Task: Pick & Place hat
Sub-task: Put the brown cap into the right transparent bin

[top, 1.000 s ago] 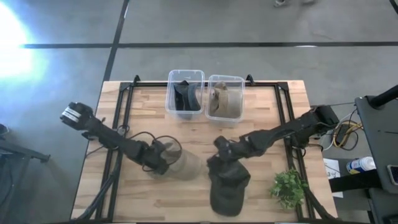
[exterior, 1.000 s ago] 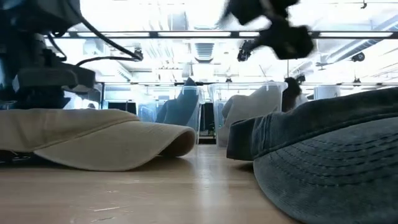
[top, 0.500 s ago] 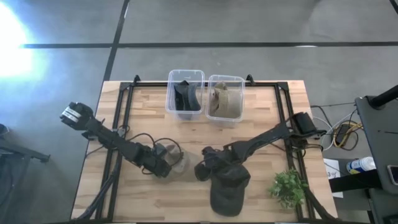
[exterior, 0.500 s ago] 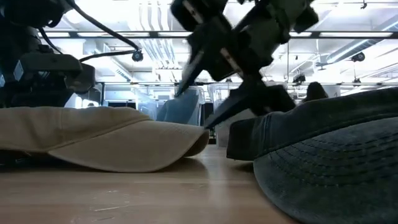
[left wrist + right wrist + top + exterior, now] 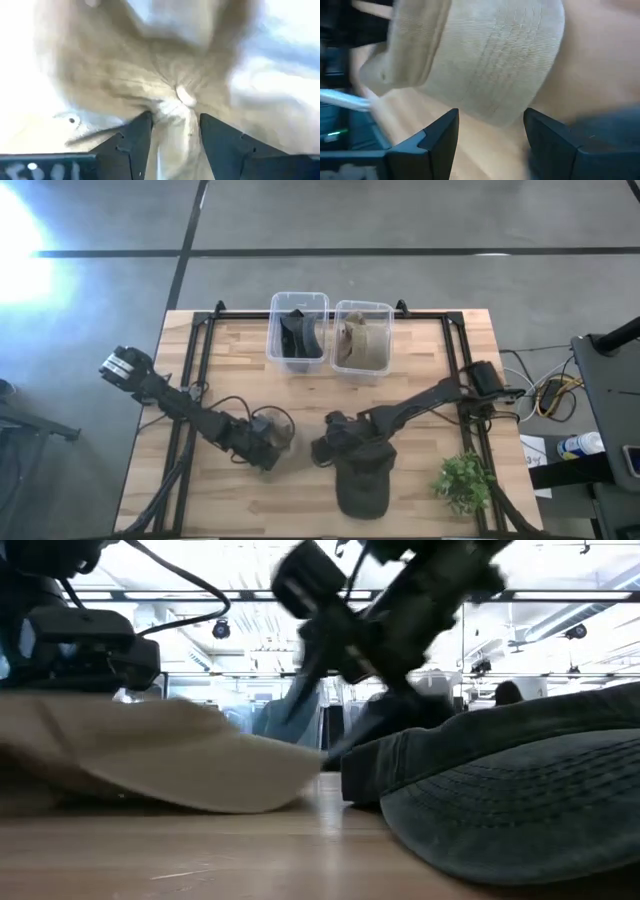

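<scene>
A tan cap [image 5: 150, 755] lies left of centre, its brim [image 5: 490, 65] pointing toward the table's right. My left gripper [image 5: 268, 448] sits over it, hiding most of it from above, and is shut on its crown. A dark grey cap [image 5: 362, 480] rests brim-down near the table's near edge. My right gripper [image 5: 322, 450] hangs low between the two caps, open. Its fingers [image 5: 440, 137] face the tan brim, which lies just ahead of them without touching. My left gripper [image 5: 172, 120] pinches a bunched fold of the tan cap's crown [image 5: 172, 107], just beside the top button [image 5: 185, 96], between its two fingers. The fingers come from above, slanting from the table's left. The cap's brim edge [image 5: 290, 790] stays on the table.
Two clear bins stand at the far edge: the left bin [image 5: 297, 330] holds a dark cap, the right bin [image 5: 362, 340] a tan cap. A small green plant [image 5: 463, 482] stands near the near right corner. A black frame rail [image 5: 205, 340] runs around the tabletop.
My right gripper has swung from above the dark cap toward the table's left and down, ending low beside the tan brim. My left gripper has drawn the tan cap toward the table's near edge, so that from above the cap now lies mostly under the gripper, its crown bunched.
</scene>
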